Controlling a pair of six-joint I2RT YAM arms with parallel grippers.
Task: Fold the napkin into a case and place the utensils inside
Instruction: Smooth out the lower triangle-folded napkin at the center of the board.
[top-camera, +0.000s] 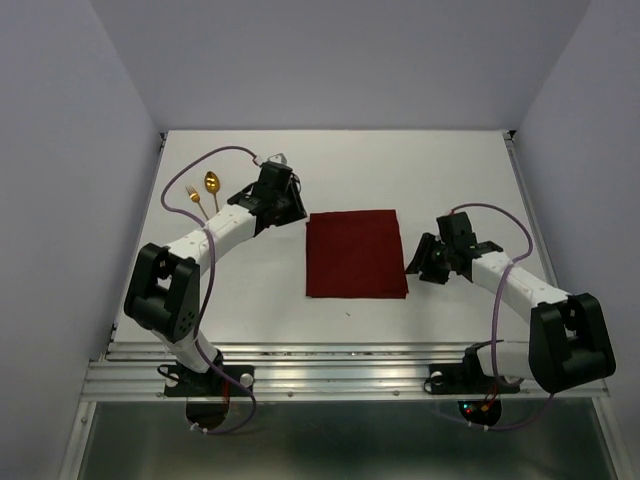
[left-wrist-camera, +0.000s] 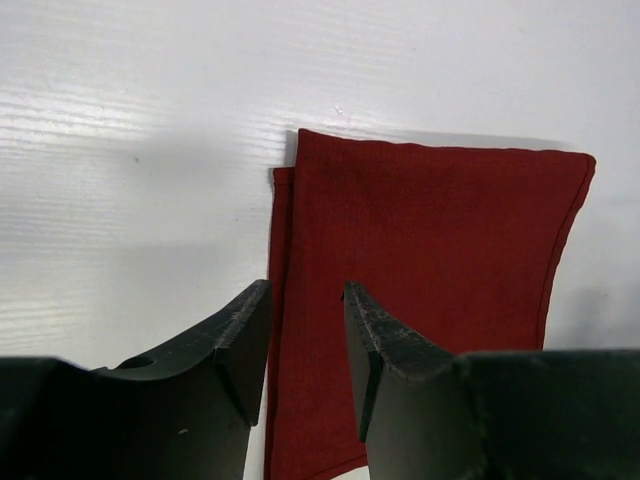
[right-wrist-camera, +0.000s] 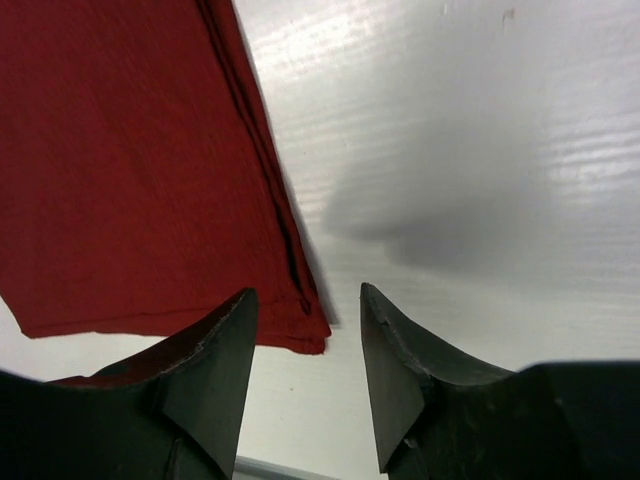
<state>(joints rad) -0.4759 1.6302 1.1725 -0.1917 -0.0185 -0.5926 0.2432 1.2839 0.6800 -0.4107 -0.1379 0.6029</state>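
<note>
The dark red napkin (top-camera: 355, 254) lies flat in the middle of the white table, folded into a doubled rectangle; its layered edges show in the left wrist view (left-wrist-camera: 430, 260) and the right wrist view (right-wrist-camera: 130, 170). A gold spoon (top-camera: 212, 187) and a gold fork (top-camera: 195, 199) lie side by side at the far left. My left gripper (top-camera: 297, 212) is open and empty, just off the napkin's far left corner (left-wrist-camera: 307, 300). My right gripper (top-camera: 413, 266) is open and empty beside the napkin's near right corner (right-wrist-camera: 305, 305).
The table's metal front rail (top-camera: 340, 375) runs along the near edge between the arm bases. A purple cable (top-camera: 215, 160) loops over the table near the utensils. Grey walls enclose the table on three sides.
</note>
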